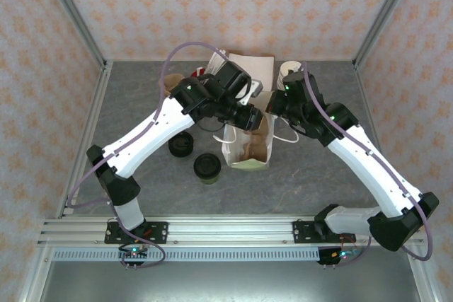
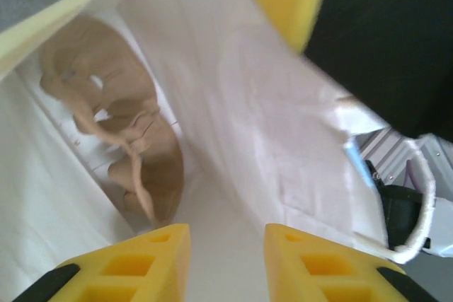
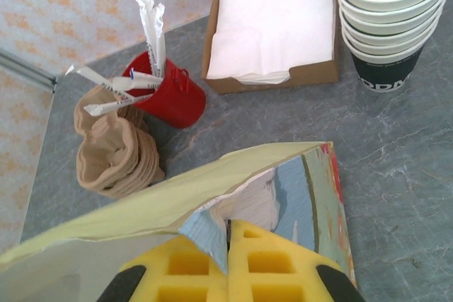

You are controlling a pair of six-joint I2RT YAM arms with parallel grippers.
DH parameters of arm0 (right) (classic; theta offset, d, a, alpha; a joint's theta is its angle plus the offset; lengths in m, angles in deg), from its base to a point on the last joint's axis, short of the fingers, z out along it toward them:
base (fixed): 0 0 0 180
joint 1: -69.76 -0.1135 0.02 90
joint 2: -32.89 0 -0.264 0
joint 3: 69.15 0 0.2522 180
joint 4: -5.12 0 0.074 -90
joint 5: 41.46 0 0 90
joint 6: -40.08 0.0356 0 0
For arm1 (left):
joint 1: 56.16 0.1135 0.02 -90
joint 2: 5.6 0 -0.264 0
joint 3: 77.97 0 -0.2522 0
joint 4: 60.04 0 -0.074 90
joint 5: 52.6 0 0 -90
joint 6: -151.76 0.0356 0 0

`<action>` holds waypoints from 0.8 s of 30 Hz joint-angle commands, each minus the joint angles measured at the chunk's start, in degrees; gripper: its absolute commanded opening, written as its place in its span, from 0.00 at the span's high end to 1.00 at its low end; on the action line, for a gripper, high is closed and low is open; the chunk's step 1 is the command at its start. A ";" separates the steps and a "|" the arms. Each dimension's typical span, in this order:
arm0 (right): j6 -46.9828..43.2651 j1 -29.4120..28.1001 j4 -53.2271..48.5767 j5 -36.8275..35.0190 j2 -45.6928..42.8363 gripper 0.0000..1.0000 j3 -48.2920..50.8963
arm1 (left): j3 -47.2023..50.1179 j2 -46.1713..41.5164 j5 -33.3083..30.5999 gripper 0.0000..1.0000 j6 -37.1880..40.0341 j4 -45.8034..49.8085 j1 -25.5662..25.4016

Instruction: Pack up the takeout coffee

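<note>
The paper bag [image 1: 246, 148] stands open at the table's middle. My right gripper [image 3: 228, 245] is shut on the bag's rim [image 3: 212, 228] at its far right side [image 1: 272, 107]. My left gripper [image 1: 253, 117] reaches into the bag's mouth from the left. In the left wrist view its yellow fingers [image 2: 226, 259] stand apart with nothing between them, pointing down the white inside wall [image 2: 269, 125]. A brown cardboard piece [image 2: 138, 139] lies at the bag's bottom. The takeout coffee [image 1: 207, 167], a small cup with a black lid, stands on the table left of the bag, apart from both grippers.
A second black round lidded piece [image 1: 180, 145] sits left of the coffee. At the back stand a stack of lidless white cups [image 3: 388, 15], a napkin tray [image 3: 272, 26], a red cup of wrapped sticks [image 3: 166, 93] and stacked brown sleeves [image 3: 117, 153].
</note>
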 commanded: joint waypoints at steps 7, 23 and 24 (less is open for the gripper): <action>4.98 -0.33 0.32 -3.79 -2.08 1.00 0.28 | -4.11 3.08 -4.37 0.70 -2.23 5.10 -0.37; 7.86 -0.33 4.23 -2.12 -5.35 1.00 5.25 | -3.58 11.65 -7.76 0.69 -3.13 3.46 -1.16; 7.78 -0.36 4.68 -1.96 -5.37 1.00 5.49 | -2.82 11.64 -7.86 0.69 -3.10 3.14 -1.16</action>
